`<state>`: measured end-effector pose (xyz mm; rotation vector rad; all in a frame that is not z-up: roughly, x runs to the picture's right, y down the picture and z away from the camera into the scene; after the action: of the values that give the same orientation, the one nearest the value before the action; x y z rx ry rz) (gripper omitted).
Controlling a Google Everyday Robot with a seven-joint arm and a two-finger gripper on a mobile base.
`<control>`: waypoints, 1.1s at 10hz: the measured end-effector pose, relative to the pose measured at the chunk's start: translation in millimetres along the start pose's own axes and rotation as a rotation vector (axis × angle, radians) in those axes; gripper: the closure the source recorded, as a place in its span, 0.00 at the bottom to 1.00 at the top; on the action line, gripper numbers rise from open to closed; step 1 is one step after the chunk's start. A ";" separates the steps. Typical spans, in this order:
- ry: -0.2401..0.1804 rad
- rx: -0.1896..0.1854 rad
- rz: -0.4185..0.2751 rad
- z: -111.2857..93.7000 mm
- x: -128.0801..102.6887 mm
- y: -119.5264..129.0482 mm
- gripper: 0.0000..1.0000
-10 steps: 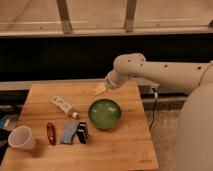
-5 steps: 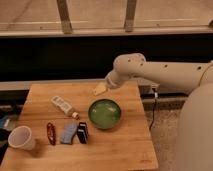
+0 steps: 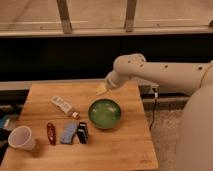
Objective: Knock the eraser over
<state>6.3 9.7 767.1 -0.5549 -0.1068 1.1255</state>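
Note:
The eraser [image 3: 82,132] is a small black block with white stripes. It rests on the wooden table [image 3: 125,150] just left of the green bowl [image 3: 104,113]. My gripper [image 3: 101,89] hangs at the end of the white arm over the back of the table, behind the bowl and well away from the eraser.
A flat light-blue pad [image 3: 68,133] lies right beside the eraser, with a slim red object [image 3: 50,133] further left. A white tube [image 3: 64,106] lies behind them. A white cup [image 3: 21,138] stands at the front left. A cable [image 3: 153,107] hangs off the right edge.

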 end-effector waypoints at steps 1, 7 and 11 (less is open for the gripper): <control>-0.001 0.011 -0.006 -1.9 1.9 -0.8 0.59; 0.091 0.065 -0.007 3.7 51.1 -6.4 1.00; 0.207 0.060 -0.084 8.2 81.7 17.8 1.00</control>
<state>24.7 89.9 750.0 -0.6042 0.0820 0.9813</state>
